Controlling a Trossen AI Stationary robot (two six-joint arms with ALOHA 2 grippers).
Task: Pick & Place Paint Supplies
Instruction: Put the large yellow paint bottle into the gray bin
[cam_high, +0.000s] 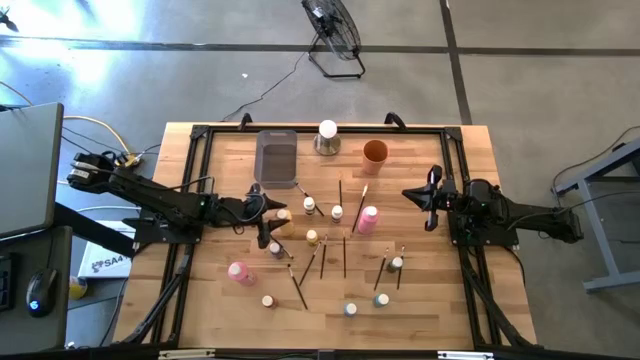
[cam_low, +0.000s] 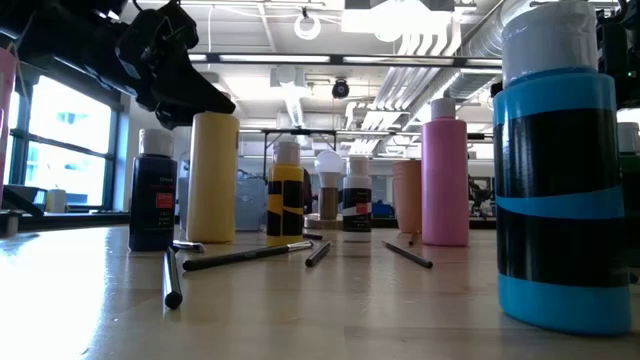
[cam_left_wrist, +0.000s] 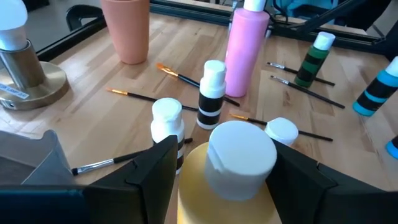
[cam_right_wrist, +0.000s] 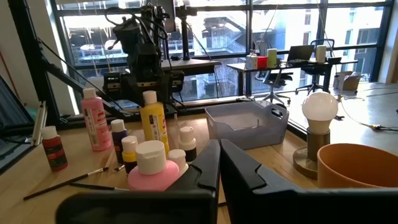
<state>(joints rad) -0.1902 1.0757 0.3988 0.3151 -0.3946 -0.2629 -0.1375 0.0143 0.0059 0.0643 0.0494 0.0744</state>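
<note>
Wooden table (cam_high: 440, 300), two pink bottles (cam_high: 367, 219), left claw (cam_left_wrist: 227, 168) wide around yellow bottle (cam_left_wrist: 239, 174), right claw (cam_right_wrist: 219, 163) closed, empty.

One camera looks straight down on the whole table (cam_high: 420, 290); another sits at tabletop level, close in front of the bottles. Both wrist cameras look across the table and share the pink bottle (cam_left_wrist: 247, 46).

I see bare tabletop (cam_high: 450, 300) along the lower right of the high view, while bottles and brushes (cam_high: 343, 256) crowd the centre and the tray (cam_high: 276, 158) blocks upper middle.
</note>
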